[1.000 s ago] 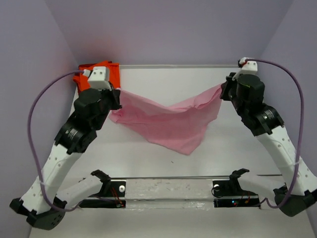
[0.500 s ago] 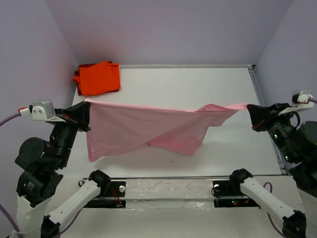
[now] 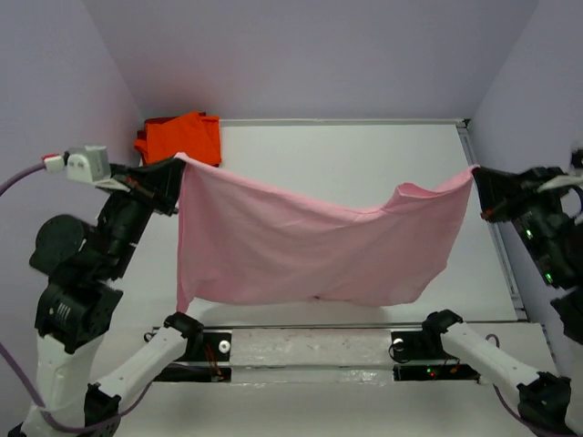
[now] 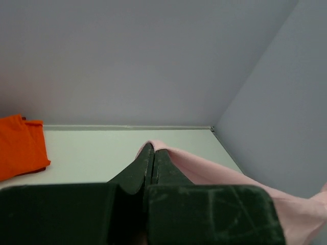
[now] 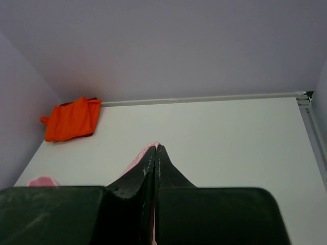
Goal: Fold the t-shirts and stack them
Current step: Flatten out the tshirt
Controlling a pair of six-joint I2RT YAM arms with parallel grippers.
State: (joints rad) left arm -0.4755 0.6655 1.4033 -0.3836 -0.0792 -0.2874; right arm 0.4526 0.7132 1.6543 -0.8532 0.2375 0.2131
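A light pink t-shirt (image 3: pixel 310 250) hangs spread in the air above the white table (image 3: pixel 364 155), stretched between both arms. My left gripper (image 3: pixel 179 164) is shut on its left top corner. In the left wrist view, pink cloth (image 4: pixel 214 171) runs off to the right from the shut left gripper (image 4: pixel 152 149). My right gripper (image 3: pixel 475 173) is shut on the right top corner, and a pink edge (image 5: pixel 137 159) shows at the shut right gripper (image 5: pixel 156 147). The orange t-shirt (image 3: pixel 180 138) lies folded in the far left corner of the table, also seen as the orange shirt (image 5: pixel 71 118) in the right wrist view.
Lilac walls (image 3: pixel 301 55) close in the table at the back and both sides. A metal rail (image 3: pixel 310 344) with the arm bases runs along the near edge. The pink shirt's lower hem (image 3: pixel 301 299) hangs close to that rail.
Both arms moved up and apart, lifting the pink t-shirt higher above the table. It went from a sagging bunch to a wide hanging sheet.
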